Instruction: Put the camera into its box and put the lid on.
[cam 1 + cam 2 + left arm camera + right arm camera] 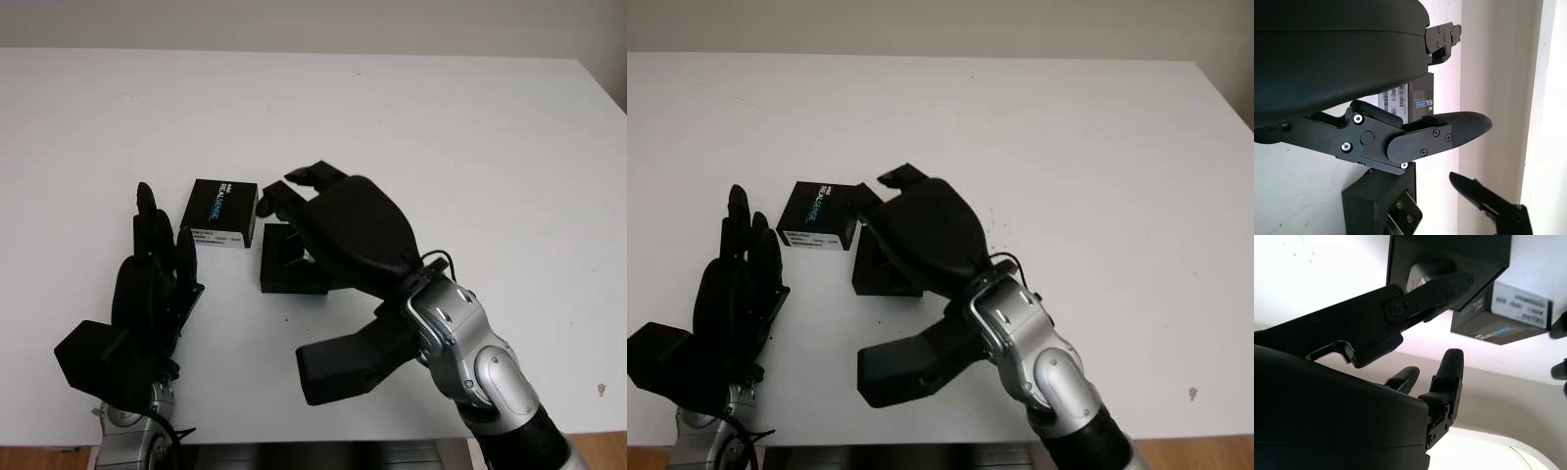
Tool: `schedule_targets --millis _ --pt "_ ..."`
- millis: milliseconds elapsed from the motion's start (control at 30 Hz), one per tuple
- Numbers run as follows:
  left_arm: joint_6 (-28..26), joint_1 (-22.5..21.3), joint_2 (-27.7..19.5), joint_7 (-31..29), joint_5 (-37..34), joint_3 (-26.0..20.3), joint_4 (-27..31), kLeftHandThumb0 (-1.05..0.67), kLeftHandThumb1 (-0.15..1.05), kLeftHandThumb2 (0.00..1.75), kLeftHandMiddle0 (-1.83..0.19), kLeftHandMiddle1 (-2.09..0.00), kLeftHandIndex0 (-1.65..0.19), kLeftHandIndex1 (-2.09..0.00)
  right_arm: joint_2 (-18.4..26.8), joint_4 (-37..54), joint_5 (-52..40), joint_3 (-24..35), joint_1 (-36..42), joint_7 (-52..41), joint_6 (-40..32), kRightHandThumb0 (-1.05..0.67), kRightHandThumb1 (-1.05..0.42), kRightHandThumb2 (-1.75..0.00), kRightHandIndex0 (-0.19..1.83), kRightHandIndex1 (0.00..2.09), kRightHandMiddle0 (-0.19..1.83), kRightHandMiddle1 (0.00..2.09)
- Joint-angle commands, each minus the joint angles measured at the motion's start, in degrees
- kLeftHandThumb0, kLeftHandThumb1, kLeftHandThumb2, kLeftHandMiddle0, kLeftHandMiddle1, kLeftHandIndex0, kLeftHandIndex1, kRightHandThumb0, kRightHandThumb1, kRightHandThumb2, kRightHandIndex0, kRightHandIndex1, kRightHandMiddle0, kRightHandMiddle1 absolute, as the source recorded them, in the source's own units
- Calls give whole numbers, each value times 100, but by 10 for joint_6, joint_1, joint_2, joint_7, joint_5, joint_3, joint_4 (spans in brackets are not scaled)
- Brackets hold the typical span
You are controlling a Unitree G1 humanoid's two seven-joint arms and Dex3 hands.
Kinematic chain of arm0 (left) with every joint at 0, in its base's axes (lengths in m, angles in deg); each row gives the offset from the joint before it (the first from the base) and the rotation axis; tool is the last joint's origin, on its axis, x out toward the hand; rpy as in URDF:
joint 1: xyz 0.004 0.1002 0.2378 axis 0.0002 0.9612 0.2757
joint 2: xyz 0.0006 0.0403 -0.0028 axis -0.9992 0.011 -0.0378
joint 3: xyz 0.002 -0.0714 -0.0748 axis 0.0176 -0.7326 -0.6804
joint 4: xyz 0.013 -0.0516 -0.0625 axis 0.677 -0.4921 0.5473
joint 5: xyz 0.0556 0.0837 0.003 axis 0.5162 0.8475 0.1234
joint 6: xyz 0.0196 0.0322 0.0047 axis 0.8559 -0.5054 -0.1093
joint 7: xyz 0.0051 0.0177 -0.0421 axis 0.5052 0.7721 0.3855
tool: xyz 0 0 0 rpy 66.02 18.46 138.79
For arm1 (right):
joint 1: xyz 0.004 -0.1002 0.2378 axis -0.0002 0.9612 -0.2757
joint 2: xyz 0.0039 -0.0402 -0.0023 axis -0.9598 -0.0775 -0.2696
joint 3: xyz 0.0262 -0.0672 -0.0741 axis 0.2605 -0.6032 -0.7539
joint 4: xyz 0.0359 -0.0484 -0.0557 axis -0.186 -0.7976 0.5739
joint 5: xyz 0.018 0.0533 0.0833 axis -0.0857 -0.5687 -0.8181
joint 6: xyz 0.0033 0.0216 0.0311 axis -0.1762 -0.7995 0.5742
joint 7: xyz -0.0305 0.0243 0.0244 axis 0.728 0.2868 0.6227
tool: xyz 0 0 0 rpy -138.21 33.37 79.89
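Worktop (470, 127): white, carried both black boxes.
Box (284, 262): open, mid worktop, under right hand; camera (1403, 213) sat inside.
Lid (223, 213): w/ printed label, just beside box, toward left hand.
Right hand (328, 211): over box, held nothing, fingers partly curled.
Left hand (157, 264): near lid, held nothing, fingers straight.

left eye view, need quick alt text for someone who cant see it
The right robot hand, partly open, hovers over an open black box on a white table. A printed black lid lies just left of the box, and the left robot hand, open, is beside it.
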Motion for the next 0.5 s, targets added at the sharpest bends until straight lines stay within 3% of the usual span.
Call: schedule_targets --millis 0,200,467 --pt "9 -2 1 3 5 3 -2 -65 105 62 19 -1 19 0 -6 -5 7 1 -11 0 -8 -73 -94 -6 32 48 35 96" --pt "7 -2 5 10 9 4 -2 -66 105 62 19 -3 19 -1 -14 -17 28 7 -30 -6 -36 -71 -92 -5 39 40 46 110" --pt "12 -3 4 9 8 3 -7 -66 105 62 19 -1 19 0 -7 2 19 20 -37 -64 -48 -71 -90 -5 42 29 44 105"
